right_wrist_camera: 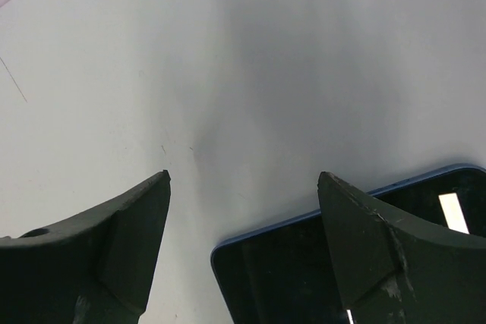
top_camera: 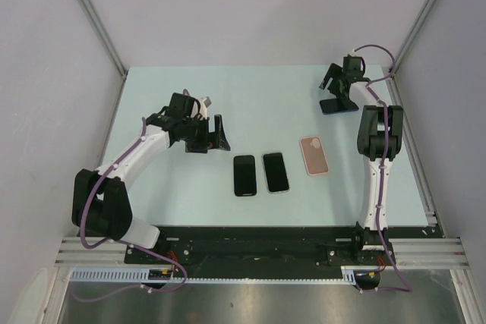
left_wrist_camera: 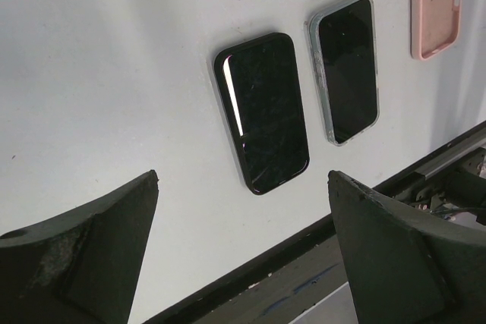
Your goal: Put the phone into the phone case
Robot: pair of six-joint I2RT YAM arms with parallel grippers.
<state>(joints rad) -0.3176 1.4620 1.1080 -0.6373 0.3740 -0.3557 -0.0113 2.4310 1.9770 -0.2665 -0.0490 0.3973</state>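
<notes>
i'm watching my left gripper [left_wrist_camera: 243,180] hovering, jaws apart, near the black glossy slab phone [left_wrist_camera: 262,111] lying mid-frame; a clear-cased dark phone [left_wrist_camera: 345,70] is sitting just right of it, the pink silicone phone case [left_wrist_camera: 437,5] at upper right. my right gripper [right_wrist_camera: 243,176] is gaping over a blue-edged dark phone [right_wrist_camera: 273,278], lower right.

The scene was brightly and evenly lit from overhead, soft shadows were thrown on the pale table [top_camera: 250,96], white glare streaks were caught on the black phone [left_wrist_camera: 262,111] and the blue-edged phone [right_wrist_camera: 281,271], and the close fingers [left_wrist_camera: 83,263] were rendered slightly soft.
</notes>
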